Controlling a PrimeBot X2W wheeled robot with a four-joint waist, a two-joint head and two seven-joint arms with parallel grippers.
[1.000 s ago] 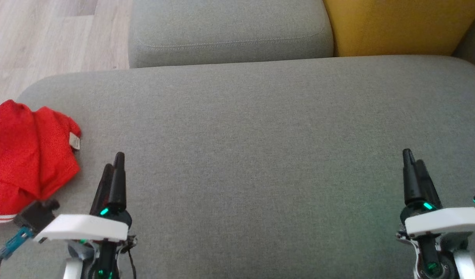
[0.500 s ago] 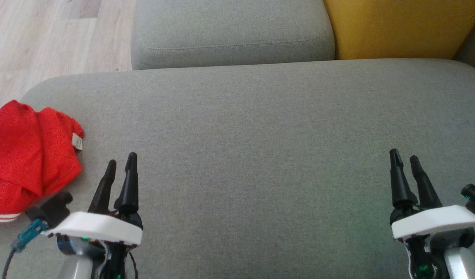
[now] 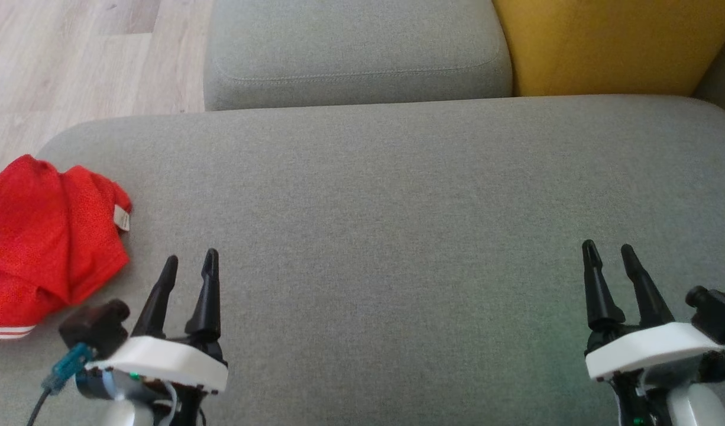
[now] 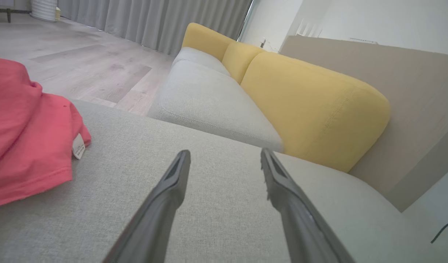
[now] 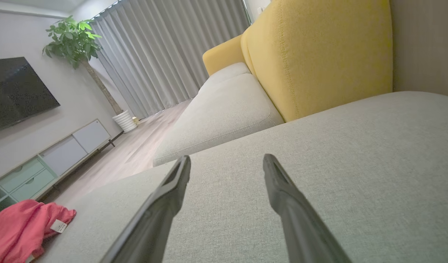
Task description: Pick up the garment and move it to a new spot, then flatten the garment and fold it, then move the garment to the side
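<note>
Red fabric, crumpled into a loose heap, marks the garment (image 3: 49,236), which lies at the far left edge of the broad grey seat cushion (image 3: 398,195), partly cut off by the head view's border. A small white label (image 3: 122,219) sticks out at the heap's right edge, and a white-striped hem (image 3: 7,331) shows at its lower end. The left gripper (image 3: 191,257) hovers over the bare cushion just to the right of the garment and a little nearer the robot, its two dark fingers spread apart with nothing between them. They point up the cushion toward the backrest rather than at the cloth, and do not touch it. In the left wrist view the garment sits to the left of the spread fingers (image 4: 173,190), label toward them, with a strip of grey upholstery between cloth and nearest finger. The right gripper (image 3: 606,246) hangs over the cushion's right side, well apart from the garment, its fingers likewise parted and empty. In the right wrist view the red heap appears low at the left, far beyond the left-hand finger. Beyond the cushion lie a second grey seat (image 3: 356,47), a yellow backrest (image 3: 605,41) and pale wooden floor (image 3: 73,53).
</note>
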